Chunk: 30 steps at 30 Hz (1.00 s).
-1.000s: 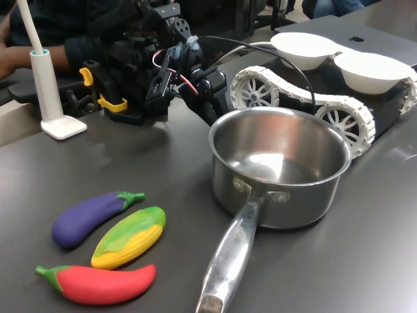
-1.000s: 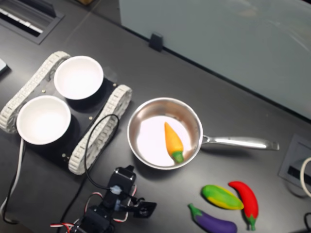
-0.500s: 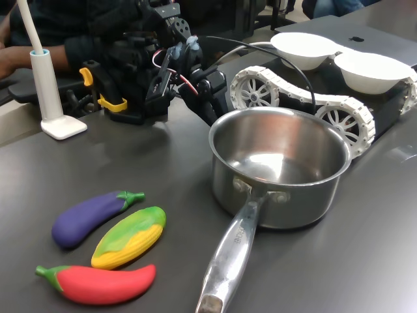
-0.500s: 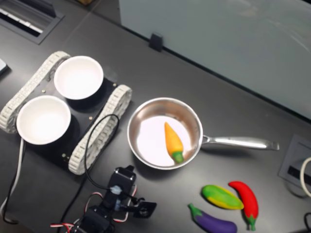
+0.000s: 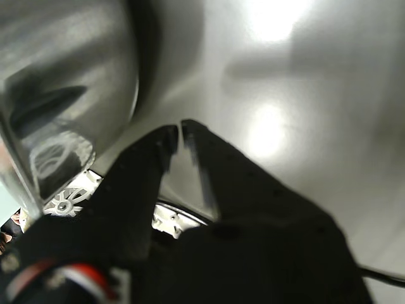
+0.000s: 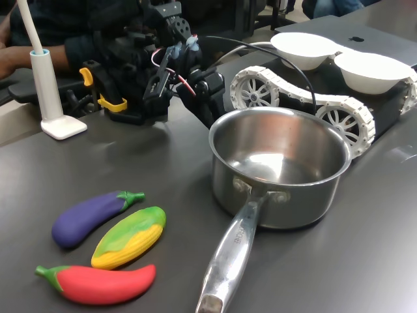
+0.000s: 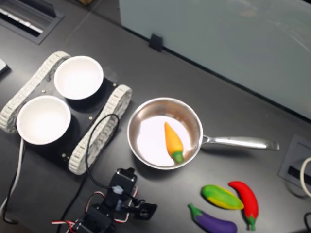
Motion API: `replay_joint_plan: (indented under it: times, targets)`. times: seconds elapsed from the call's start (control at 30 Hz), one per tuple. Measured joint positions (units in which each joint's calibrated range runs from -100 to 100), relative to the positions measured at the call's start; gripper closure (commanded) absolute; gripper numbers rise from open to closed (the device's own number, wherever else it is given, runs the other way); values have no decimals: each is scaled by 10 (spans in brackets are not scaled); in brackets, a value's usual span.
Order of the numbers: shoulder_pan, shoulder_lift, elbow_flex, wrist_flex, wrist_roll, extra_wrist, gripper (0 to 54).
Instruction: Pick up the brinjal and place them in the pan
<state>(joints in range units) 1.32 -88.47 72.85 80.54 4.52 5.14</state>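
The purple brinjal (image 6: 91, 215) lies on the dark table at the first exterior view's left, beside the corn; it shows in the second exterior view near the bottom edge as the brinjal (image 7: 214, 223). The steel pan (image 6: 287, 202) stands in the middle, handle toward the camera. From above, the pan (image 7: 148, 138) holds an orange carrot (image 7: 172, 141). My gripper (image 6: 210, 116) hangs low just behind the pan's far-left wall, far from the brinjal. In the wrist view the gripper (image 5: 176, 130) has its black tips almost touching, nothing between them, with the pan (image 5: 63, 95) wall close by.
A corn cob (image 6: 129, 236) and red chili (image 6: 98, 283) lie next to the brinjal. A tracked vehicle (image 7: 99, 133) carrying two white bowls (image 7: 77, 76) stands beyond the pan. A white stand (image 6: 49, 85) and a person's arm (image 6: 32, 52) are at the first exterior view's back left.
The arm has shifted slightly, the gripper lowering a touch behind the pan. The brinjal, pan and other toys have not moved.
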Motion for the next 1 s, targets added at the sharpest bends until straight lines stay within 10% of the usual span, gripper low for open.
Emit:
replay_joint_plan:
  times: [1.0]
  targets:
    - [158, 264, -508, 185, 38, 8, 534]
